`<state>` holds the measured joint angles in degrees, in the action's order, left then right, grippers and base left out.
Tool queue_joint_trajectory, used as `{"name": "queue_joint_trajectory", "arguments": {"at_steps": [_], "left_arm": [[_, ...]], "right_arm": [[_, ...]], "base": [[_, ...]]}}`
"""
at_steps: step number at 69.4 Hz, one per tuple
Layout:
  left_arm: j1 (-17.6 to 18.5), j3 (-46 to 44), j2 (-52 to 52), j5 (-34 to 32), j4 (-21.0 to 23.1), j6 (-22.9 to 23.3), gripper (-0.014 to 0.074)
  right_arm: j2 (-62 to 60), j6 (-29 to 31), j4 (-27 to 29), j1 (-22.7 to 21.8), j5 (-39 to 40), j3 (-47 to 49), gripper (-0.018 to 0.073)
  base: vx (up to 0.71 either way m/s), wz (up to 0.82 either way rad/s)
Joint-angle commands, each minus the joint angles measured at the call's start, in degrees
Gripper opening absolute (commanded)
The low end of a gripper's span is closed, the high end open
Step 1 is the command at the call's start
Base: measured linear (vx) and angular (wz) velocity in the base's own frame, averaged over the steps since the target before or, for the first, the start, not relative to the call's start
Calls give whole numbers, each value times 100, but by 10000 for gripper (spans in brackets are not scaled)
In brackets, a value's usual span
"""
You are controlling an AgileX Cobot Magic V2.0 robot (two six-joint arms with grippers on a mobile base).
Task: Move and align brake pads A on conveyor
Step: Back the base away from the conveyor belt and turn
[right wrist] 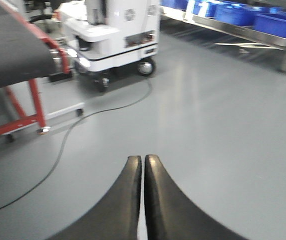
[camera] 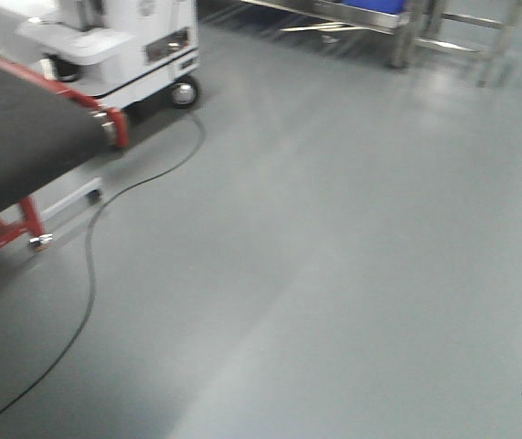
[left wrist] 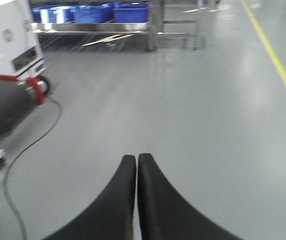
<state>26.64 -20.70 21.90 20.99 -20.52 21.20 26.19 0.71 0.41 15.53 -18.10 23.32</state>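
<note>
The task looks unstarted: the left hand (left wrist: 136,159) and right hand (right wrist: 143,160) hang pinched together, empty, over the floor (camera: 334,274), the conveyor (camera: 23,137) is well off left, and no pads are in view.

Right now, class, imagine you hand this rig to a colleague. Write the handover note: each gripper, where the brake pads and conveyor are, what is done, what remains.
Left gripper: fingers shut, empty, over bare floor.
Right gripper: fingers shut, empty, also facing the floor.
Conveyor: off to the left, only its end in view; no pads on that stretch.
Brake pads A: in no view.
Done: nothing that can be confirmed.
Left: face the conveyor, find the pads, move and align them.
</note>
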Motion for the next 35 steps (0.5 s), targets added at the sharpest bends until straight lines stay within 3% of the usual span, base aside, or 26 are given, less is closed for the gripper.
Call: {"name": "queue_joint_trajectory", "arguments": {"at_steps": [1, 35], "left_arm": [[18, -135, 50, -399, -41, 6, -6], [18, -135, 50, -394, -41, 6, -6]], "right_arm": [[34, 49, -41, -6, 388, 169, -9], [34, 49, -41, -6, 388, 169, -9]], "base": [[0, -73], [5, -63]]}}
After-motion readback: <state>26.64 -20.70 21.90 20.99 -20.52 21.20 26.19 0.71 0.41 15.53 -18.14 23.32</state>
